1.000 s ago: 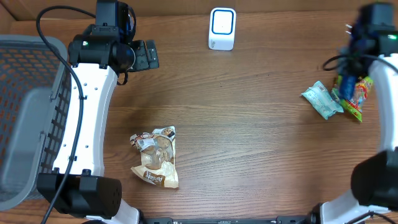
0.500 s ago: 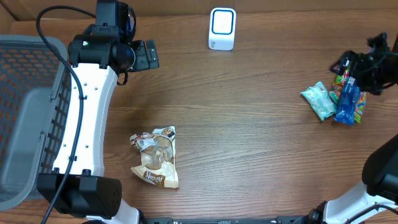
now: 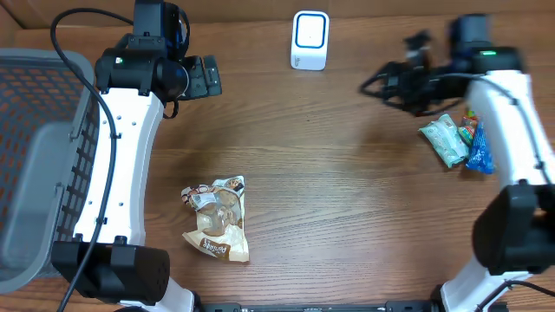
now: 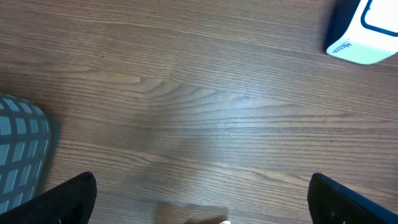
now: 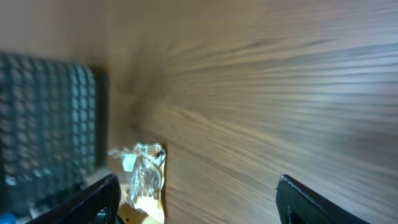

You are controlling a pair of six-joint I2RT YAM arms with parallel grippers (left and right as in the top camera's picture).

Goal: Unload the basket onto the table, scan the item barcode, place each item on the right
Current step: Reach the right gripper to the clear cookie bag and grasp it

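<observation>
You are looking down on a wooden table [image 3: 347, 217] where the barcode scanner [image 3: 310, 39], a white block with a blue-rimmed face, is standing at the far edge near the middle. Your left gripper [image 3: 201, 76] is hanging over the far left part of the table, to the left of the scanner and not far from the grey basket [image 3: 35, 156]. In its wrist view the fingers [image 4: 71, 205] are showing only at the two bottom corners. They are spread wide with bare wood between them, so the tool is standing released and gripping nothing. The scanner [image 4: 367, 31] is peeking in at the top right there, and the basket [image 4: 22, 146] at the left edge. Your right gripper [image 3: 397, 76] is reaching in from the right side, to the right of the scanner and apart from it. Its wrist view is smearing, yet the fingers [image 5: 93, 202] are sitting far apart at the lower corners with nothing between them, so it too is standing released. The items are all lying on the table. A teal packet [image 3: 447, 139] and a blue packet [image 3: 479, 149] are lying side by side, seemingly touching, near the right edge by the right arm. A brown snack bag [image 3: 218, 218] is lying at the front left, well apart from both grippers and the scanner.
</observation>
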